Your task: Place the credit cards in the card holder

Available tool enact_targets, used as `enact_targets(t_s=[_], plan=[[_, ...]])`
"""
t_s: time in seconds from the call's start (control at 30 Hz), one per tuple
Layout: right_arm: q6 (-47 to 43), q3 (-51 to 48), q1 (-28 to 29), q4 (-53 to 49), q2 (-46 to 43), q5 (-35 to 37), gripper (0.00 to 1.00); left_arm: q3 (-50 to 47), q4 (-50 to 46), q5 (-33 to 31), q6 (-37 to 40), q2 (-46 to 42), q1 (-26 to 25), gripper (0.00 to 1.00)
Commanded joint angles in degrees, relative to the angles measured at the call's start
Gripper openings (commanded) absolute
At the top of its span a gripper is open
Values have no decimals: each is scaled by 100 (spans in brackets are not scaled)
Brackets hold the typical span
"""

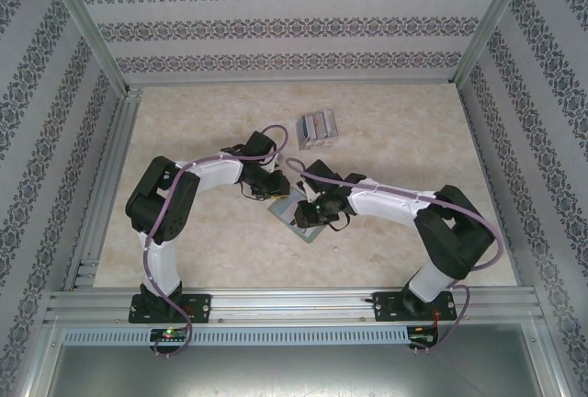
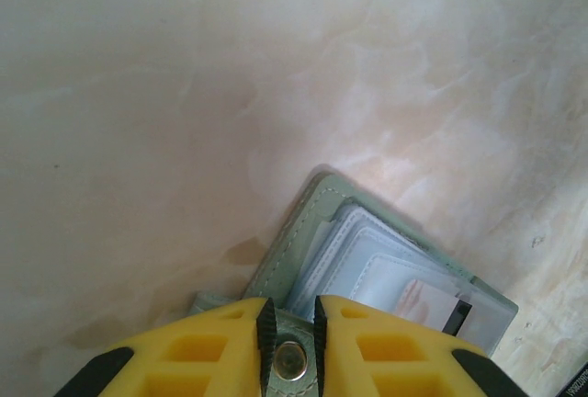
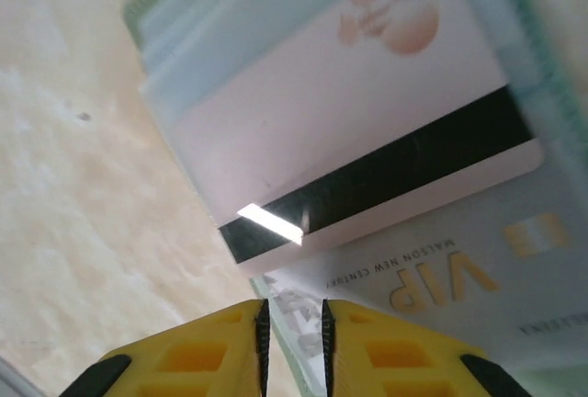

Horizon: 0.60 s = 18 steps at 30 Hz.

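Observation:
The card holder (image 1: 303,233) lies open on the table between my two grippers, its clear sleeves (image 2: 386,264) facing up. My left gripper (image 2: 290,305) is partly open at the holder's green snap tab (image 2: 292,360), at the holder's far corner (image 1: 273,193). A pinkish-white card with a black stripe (image 3: 349,112) sits partly in a sleeve. A grey VIP card (image 3: 459,287) lies below it. My right gripper (image 3: 292,307) hovers with a narrow gap over that card's corner; whether it grips is unclear. The bundle of credit cards (image 1: 315,127) stands farther back.
Patterned walls and metal rails (image 1: 110,186) enclose the beige table (image 1: 202,121). The arms' cables (image 1: 276,135) loop above the holder. Free room lies to the left and right of the holder.

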Motion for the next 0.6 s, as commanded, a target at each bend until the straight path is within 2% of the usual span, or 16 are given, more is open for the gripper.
enact_targets(t_s=[0.0, 0.2, 0.57], plan=[[292, -42, 65, 544, 234, -30, 25, -67, -110, -565, 186, 311, 127, 23], [191, 243, 55, 561, 521, 393, 23, -195, -57, -560, 164, 262, 159, 22], [193, 631, -34, 850, 920, 416, 23, -280, -28, -541, 151, 152, 186, 19]])
